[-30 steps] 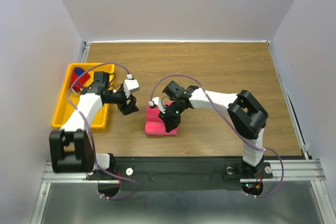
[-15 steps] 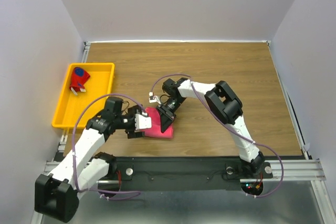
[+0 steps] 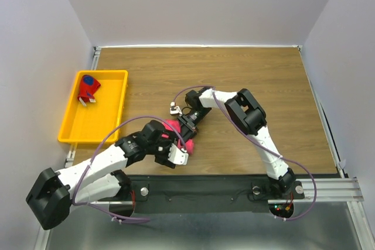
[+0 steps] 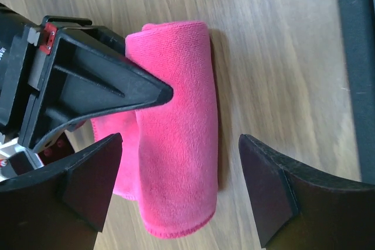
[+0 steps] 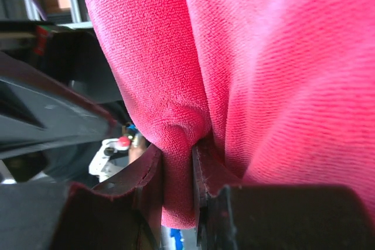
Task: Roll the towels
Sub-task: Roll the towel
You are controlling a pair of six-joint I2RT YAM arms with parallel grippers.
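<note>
Two towels: the pink towel [image 4: 179,139] sits near the middle of the table [image 3: 263,74] close to the near edge, and the patterned towel [image 3: 89,87] is away in the tray [image 3: 120,95] at the left. They are well apart.
Pink towel: it's partly rolled. The left wrist view shows a thick tube of cloth lying flat on the wood, with a looser flap spreading out from one side of it.
Patterned towel: it's a small red bundle with a navy blue end, tucked into the far corner of the tray.
Left gripper [image 4: 177,150]: the jaws are spread wide and it hovers right over the roll, one finger on each side. Whether either tip touches the cloth, I can't tell.
Right gripper [image 5: 176,185]: it's clamped down on the pink towel, and you can see a fold of cloth squeezed tight between the two fingers. Pink fills about half of the right wrist view.
Meeting point: both grippers are at the pink towel, just beside each other. In the left wrist view, one dark finger of the right gripper pokes onto the upper part of the roll.
Arms: the left arm is stretched low along the near edge, and the right arm is bent back in from the right.
Tray: it's yellow and sits against the left edge of the table.
</note>
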